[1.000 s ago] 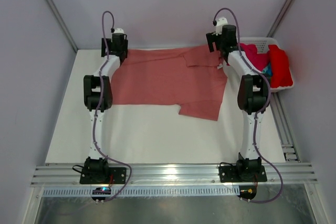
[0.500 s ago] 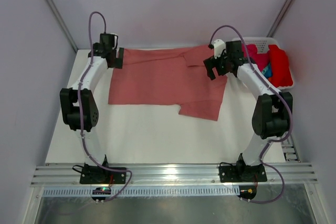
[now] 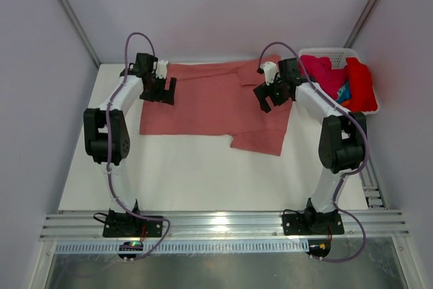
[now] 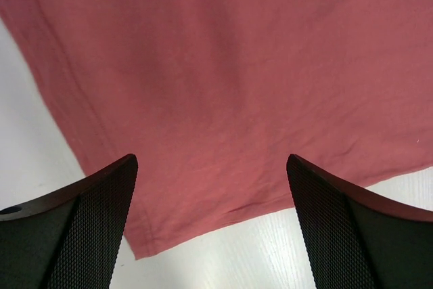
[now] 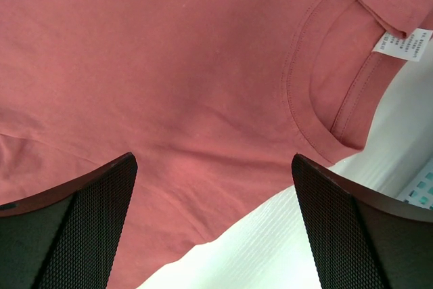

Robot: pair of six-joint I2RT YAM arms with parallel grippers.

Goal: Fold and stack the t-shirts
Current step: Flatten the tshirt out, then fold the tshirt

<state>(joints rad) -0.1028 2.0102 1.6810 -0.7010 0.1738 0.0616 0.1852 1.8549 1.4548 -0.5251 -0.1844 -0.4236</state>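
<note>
A salmon t-shirt (image 3: 210,99) lies spread flat across the back of the white table (image 3: 203,181), with one sleeve (image 3: 260,141) pointing toward me. My left gripper (image 3: 161,93) hovers open over its left part. In the left wrist view the left gripper (image 4: 211,160) holds nothing, and the hem corner (image 4: 139,252) lies below it. My right gripper (image 3: 267,99) hangs open above the shirt's right side, near the collar (image 5: 325,93) and its white label (image 5: 402,42). The right gripper (image 5: 214,159) is empty too. More t-shirts sit in a basket: magenta (image 3: 321,72), red (image 3: 362,86) and a bit of blue (image 3: 345,91).
A white plastic basket (image 3: 328,51) stands at the back right corner, close to my right arm. Metal rails (image 3: 216,225) run along the near edge, and walls close in the left, right and back sides.
Both arms have swung in from the back edge. The left gripper has moved right and the right gripper left, and both now hang over the salmon shirt. The shirt has not moved.
</note>
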